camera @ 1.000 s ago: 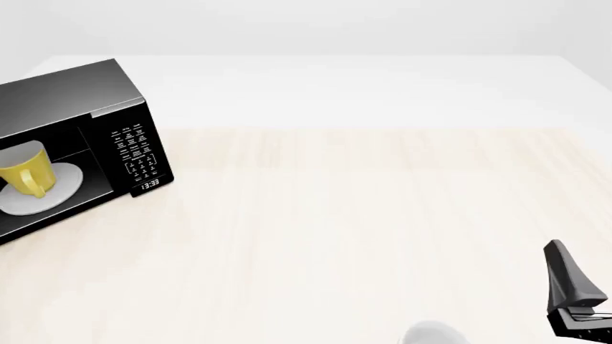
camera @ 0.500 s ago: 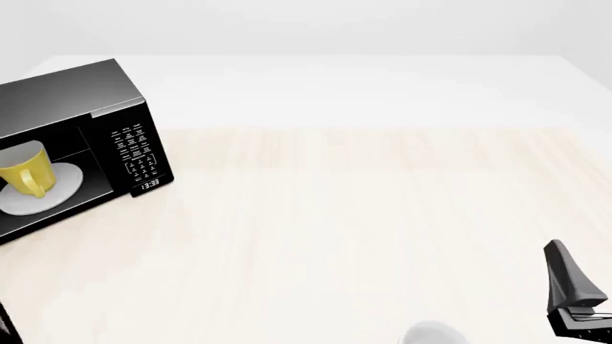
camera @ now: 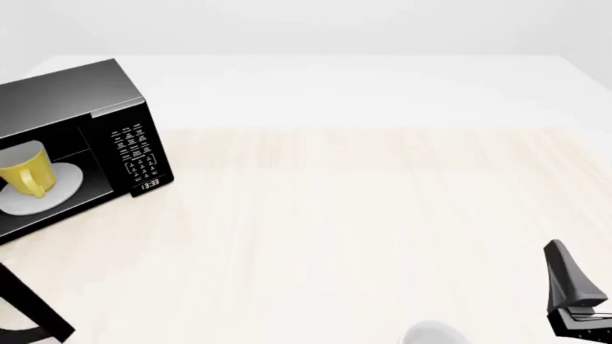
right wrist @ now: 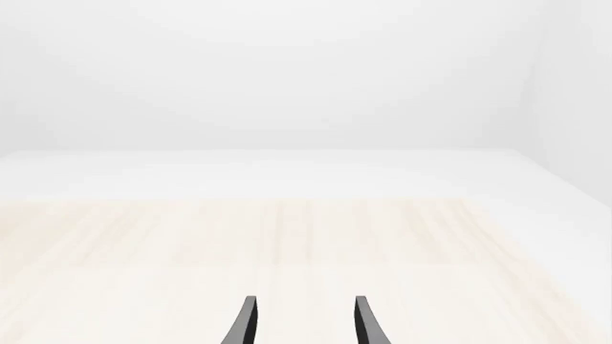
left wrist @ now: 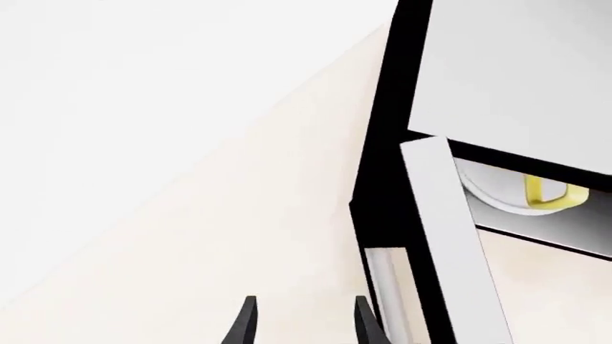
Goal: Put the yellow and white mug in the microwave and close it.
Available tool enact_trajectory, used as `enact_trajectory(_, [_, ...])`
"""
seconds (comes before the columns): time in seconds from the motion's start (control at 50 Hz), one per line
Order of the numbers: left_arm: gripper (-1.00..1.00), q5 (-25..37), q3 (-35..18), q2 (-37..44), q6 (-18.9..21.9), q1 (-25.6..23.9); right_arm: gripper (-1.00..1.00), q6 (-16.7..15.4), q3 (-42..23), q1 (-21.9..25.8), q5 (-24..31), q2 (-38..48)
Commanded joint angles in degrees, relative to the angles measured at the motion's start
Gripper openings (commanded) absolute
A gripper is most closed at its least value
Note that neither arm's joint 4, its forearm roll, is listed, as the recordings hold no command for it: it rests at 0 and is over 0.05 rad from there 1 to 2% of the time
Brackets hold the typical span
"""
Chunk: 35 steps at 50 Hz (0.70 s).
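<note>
The black microwave (camera: pixel 86 136) stands at the table's far left with its cavity showing. The yellow and white mug (camera: pixel 26 170) rests upright inside on the white turntable plate (camera: pixel 57 188). In the left wrist view the mug's yellow handle (left wrist: pixel 547 192) shows through the opening, past the swung-out door (left wrist: pixel 442 244). My left gripper (left wrist: pixel 306 326) is open and empty, its fingertips just beside the door's outer face. A black slab (camera: pixel 39 304) at the front view's lower left looks like the door's edge. My right gripper (camera: pixel 564 269) hangs open and empty at the lower right.
The keypad panel (camera: pixel 134 154) with its small display faces the table's middle. A white rounded object (camera: pixel 432 335) peeks in at the bottom edge, left of the right gripper. Pale wooden tabletop (camera: pixel 363 215) stretches between the microwave and the right arm.
The black slab at the front view's lower left has come further into view, moving up and right. The mug, microwave body and right arm have not moved.
</note>
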Motion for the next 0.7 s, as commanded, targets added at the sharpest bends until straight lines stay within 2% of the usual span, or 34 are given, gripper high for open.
enact_trajectory(0.02, [1.00, -0.85, -0.10, 2.53, -0.87, -3.62, 1.00, 0.01, 0.00, -0.02, 0.00, 0.00])
enact_trajectory(0.16, [1.00, -0.98, -1.51, 2.74, -2.15, -7.34, 1.00, -0.01, 0.00, 0.01, 0.00, 0.00])
enact_trajectory(0.7, [1.00, -1.41, -2.70, 4.08, -3.39, -11.26, 1.00, 0.00, 0.00, 0.00, 0.00, 0.00])
